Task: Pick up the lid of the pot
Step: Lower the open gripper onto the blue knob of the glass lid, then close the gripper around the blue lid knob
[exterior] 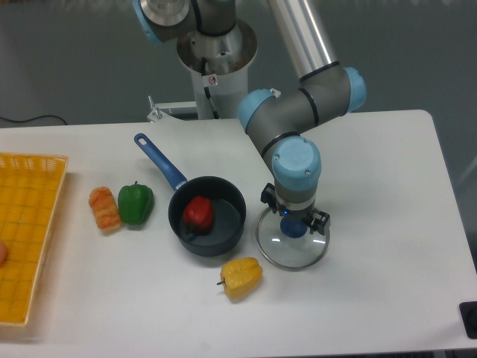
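The pot lid [292, 250] is clear glass with a thin grey rim and a blue knob [293, 227] at its middle, lying flat on the table right of the black pan. Over the back part of the lid is my gripper [297, 208], pointing down. Its two fingers stand apart, one to the left of the knob and one to the right, with the knob's top partly hidden behind the gripper. Whether the fingertips are level with the knob, I cannot tell.
A black pan [227, 238] with a blue handle holds a red pepper [198, 212]. A yellow pepper [241, 278] lies in front, between pan and lid. Further left are a green pepper [136, 203], a brown item [105, 209] and a yellow crate [28, 231].
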You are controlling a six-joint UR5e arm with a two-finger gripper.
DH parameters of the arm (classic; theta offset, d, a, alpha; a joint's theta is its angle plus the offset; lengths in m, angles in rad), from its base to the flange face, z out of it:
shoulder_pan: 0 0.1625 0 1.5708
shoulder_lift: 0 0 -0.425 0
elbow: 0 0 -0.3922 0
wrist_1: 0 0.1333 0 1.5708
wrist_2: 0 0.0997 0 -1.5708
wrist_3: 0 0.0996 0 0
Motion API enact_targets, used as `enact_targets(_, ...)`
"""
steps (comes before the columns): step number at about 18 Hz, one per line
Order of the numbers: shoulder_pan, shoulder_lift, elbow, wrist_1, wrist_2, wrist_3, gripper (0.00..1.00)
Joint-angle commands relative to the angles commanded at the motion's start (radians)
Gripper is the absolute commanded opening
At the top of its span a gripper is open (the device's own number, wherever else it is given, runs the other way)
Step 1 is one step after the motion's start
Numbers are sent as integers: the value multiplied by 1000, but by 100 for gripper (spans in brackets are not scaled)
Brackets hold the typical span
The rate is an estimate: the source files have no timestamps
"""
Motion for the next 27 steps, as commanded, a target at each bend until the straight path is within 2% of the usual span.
enact_targets(20,-3,-20,-5,18,3,-8,100)
enact_targets(27,-6,-25,-26,29,9,-8,100)
